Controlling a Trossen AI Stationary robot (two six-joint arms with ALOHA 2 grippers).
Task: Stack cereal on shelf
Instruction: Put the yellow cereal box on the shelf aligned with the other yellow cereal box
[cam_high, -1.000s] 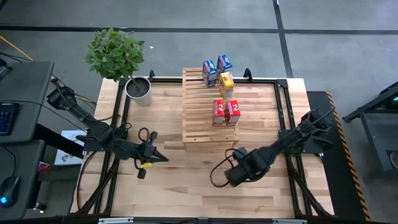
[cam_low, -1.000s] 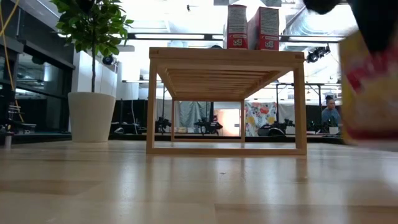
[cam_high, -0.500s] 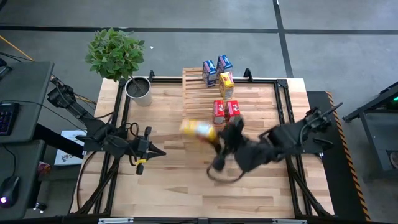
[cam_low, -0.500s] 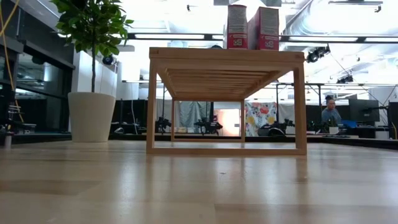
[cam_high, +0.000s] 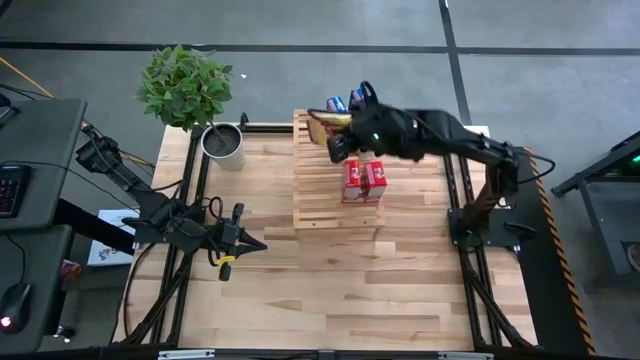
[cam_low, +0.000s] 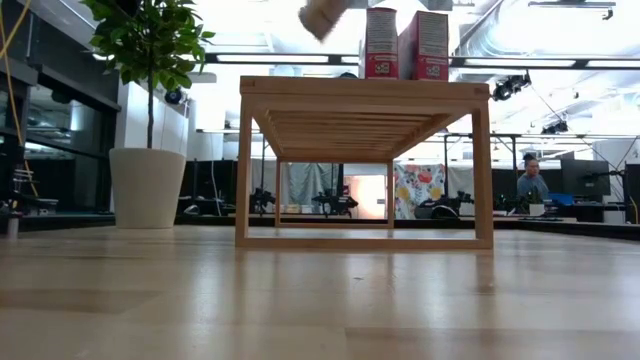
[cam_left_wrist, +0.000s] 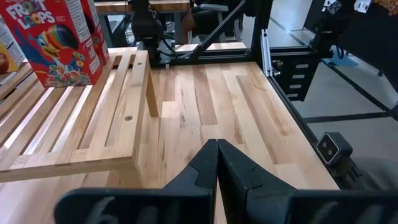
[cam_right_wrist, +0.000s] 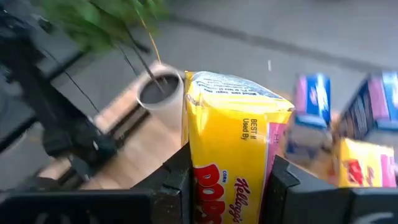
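Right gripper clamps a yellow cereal box, carrying it above the shelf; next, lower it beside the other yellow box just ahead. Left gripper closed, empty.

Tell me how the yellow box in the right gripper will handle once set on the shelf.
The yellow box is thin cardboard, so probably light and crushable. Tall and narrow, it may tip on the shelf slats.
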